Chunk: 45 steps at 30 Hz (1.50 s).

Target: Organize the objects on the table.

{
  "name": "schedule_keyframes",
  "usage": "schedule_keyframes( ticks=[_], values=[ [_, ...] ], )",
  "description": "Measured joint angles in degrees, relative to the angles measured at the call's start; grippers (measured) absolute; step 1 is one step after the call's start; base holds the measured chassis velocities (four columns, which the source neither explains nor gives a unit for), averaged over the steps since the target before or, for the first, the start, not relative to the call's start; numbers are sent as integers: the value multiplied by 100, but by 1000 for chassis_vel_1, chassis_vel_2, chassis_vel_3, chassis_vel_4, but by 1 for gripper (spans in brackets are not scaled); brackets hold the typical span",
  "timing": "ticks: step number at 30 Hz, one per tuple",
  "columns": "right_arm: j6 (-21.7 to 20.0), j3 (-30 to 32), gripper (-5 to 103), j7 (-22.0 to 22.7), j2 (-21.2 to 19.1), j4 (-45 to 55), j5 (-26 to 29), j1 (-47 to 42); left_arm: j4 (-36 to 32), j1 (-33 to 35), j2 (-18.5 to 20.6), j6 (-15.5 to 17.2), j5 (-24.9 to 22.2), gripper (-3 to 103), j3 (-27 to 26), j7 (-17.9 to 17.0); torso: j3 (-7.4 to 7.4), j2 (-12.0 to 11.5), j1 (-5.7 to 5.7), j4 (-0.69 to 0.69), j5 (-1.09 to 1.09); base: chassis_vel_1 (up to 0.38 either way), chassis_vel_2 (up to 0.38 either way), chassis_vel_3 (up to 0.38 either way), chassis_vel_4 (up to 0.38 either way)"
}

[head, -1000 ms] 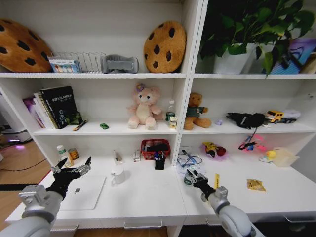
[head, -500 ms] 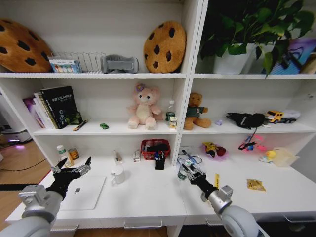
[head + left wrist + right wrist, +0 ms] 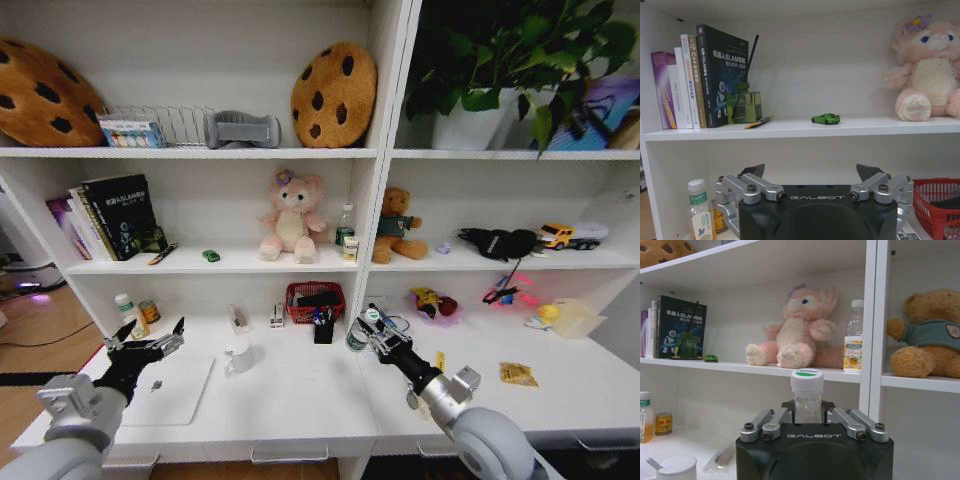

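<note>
Nearest us, our left gripper (image 3: 148, 348) hovers with its fingers spread wide above the silver laptop (image 3: 172, 390) on the white table (image 3: 300, 395). Our right gripper (image 3: 377, 331) is raised above the table's middle and clamps a small jar (image 3: 807, 395) with a green-topped lid, held upright. Beyond on the table lie a yellow strip (image 3: 439, 365) and a yellow packet (image 3: 518, 374). Farther back, a tiny green car (image 3: 826, 118) sits on the shelf near the pink plush (image 3: 927, 65).
</note>
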Motion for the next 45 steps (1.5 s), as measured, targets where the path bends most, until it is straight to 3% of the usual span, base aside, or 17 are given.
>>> schedule_keyframes(
  ticks=[3,7,10,13,15,24,28,32,45],
  values=[
    [131,699,25,147,359,737,-232,-1396,0,0,0,0,0,100,0,0,-1,0,0,-2,0,0,0,0,0],
    [364,886,25,286,661,982,-479,-2370,0,-1,0,0,0,100,0,-1,-1,2,-2,-5,-4,0,0,0,0],
    [946,994,25,607,1269,1036,-1205,-3509,0,0,0,0,0,100,0,0,-2,2,-2,-5,-3,0,0,0,0],
    [1056,1058,25,668,1407,1036,-1277,-3615,0,0,0,0,0,100,0,0,-2,2,-2,-3,-3,0,0,0,0],
    [1426,1351,25,791,1840,732,-1335,-3835,1,0,0,0,0,100,1,0,-1,2,-2,-3,-3,0,0,0,0],
    [2317,1492,25,730,2095,-337,-1662,-4449,0,0,0,0,0,100,0,0,-1,1,-1,-3,-1,0,0,0,0],
    [2636,1334,25,805,2134,-863,-1942,-4505,0,0,0,0,0,100,0,0,-1,1,-1,-3,-2,0,0,0,0],
    [2862,1076,25,840,2011,-2181,-2048,-3998,0,0,0,0,0,100,0,0,0,1,-1,-3,0,0,0,0,0],
    [2912,489,25,207,1908,-5330,-1941,-1853,1,0,0,0,0,100,0,0,0,0,0,-3,-1,0,0,0,0]
  ],
)
